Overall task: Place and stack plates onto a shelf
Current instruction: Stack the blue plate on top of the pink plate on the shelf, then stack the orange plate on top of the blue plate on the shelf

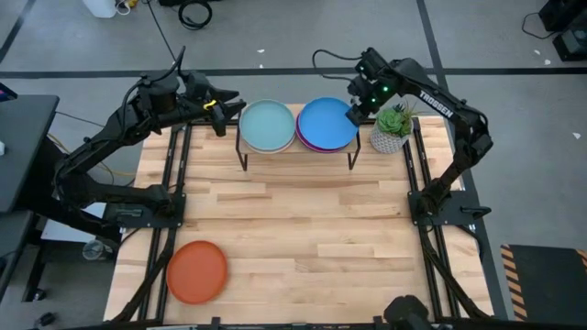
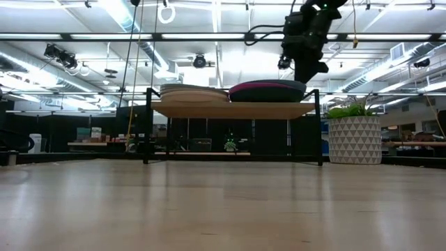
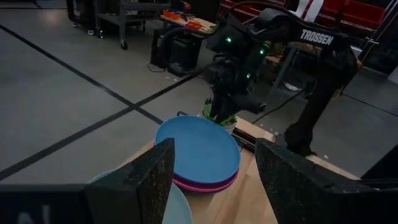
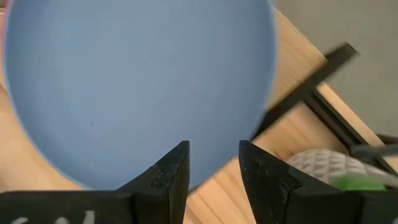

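The shelf (image 2: 233,109) stands at the table's far middle on thin black legs. Two stacks of plates rest on it. The left stack is topped by a light teal plate (image 1: 267,126). The right stack is topped by a blue plate (image 1: 327,124) with a pink one (image 3: 205,185) under it. An orange plate (image 1: 196,271) lies flat at the table's near left corner. My right gripper (image 4: 214,165) is open, its fingers just above the blue plate's right rim. My left gripper (image 3: 214,180) is half open and hovers left of the shelf, beside the light teal plate.
A potted plant in a white patterned pot (image 1: 392,128) stands just right of the shelf, under my right arm. Black rails (image 1: 174,174) run along the table's left and right sides. The bare wooden table (image 1: 303,229) stretches between the shelf and the near edge.
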You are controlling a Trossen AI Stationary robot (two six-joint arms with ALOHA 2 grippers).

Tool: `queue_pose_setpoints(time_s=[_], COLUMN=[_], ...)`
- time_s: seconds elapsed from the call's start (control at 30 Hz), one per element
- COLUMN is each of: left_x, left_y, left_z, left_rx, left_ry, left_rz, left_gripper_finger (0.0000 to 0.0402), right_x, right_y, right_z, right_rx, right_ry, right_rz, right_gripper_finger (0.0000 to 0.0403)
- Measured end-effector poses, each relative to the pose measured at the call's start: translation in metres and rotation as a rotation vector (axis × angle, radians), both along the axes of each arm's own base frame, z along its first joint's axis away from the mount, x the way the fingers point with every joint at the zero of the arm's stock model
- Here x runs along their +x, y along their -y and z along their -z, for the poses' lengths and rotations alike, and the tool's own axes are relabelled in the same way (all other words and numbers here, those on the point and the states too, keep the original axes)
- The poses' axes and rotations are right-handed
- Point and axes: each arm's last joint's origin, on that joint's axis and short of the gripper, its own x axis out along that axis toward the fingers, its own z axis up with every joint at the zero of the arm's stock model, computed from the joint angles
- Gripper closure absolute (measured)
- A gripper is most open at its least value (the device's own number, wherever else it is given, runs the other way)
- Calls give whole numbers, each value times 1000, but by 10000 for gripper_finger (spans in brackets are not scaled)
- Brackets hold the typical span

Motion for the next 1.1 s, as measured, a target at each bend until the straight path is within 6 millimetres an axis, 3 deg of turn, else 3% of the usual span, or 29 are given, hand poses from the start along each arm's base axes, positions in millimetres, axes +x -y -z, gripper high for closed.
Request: queue_pose_setpoints(time_s=[0.47,0.7,0.8,0.93,1.1], left_x=[1,2,2,2,-2], left_y=[-1,-1,0,3,16], left_z=[-2,-3,-3,4,30], left_rx=[18,17,-11,-83,-269], left_ry=[18,27,37,-3,-236], left_rz=[0,4,39,124,258], left_gripper_finger=[170,170,170,170,170], right_x=[21,30,28,21,4], right_y=[-4,-9,-9,-6,-13], right_z=[35,40,30,1,-46], right_rx=[-36,-59,-61,-112,-251], right_ry=[21,41,44,91,184], right_rz=[-69,-93,-87,-66,-31], right_gripper_finger=[259,259,259,259,259])
